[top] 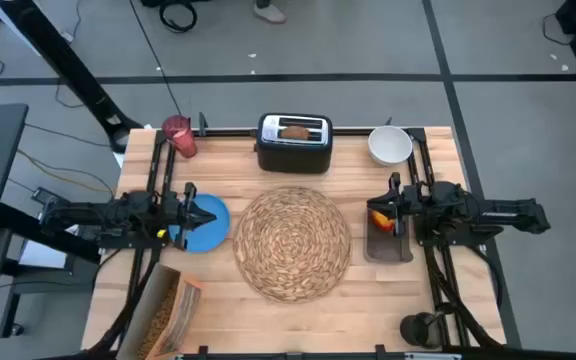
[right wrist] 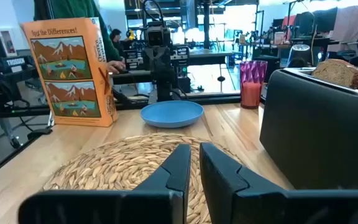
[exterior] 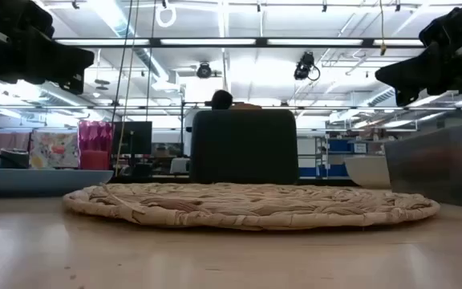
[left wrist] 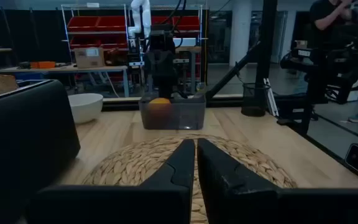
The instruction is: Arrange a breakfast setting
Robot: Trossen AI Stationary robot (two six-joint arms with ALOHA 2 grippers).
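Over the plate [top: 206,222] your left hand [top: 200,214] hovers closed; right hand [top: 376,212], closed, hovers over the bin [top: 388,247].

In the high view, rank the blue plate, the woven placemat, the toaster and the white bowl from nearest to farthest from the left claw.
From the left claw, shut over the table's left side:
1. Blue plate, directly beneath it.
2. Woven placemat, table centre.
3. Toaster, centre back, toast slice in it.
4. White bowl, far back right.
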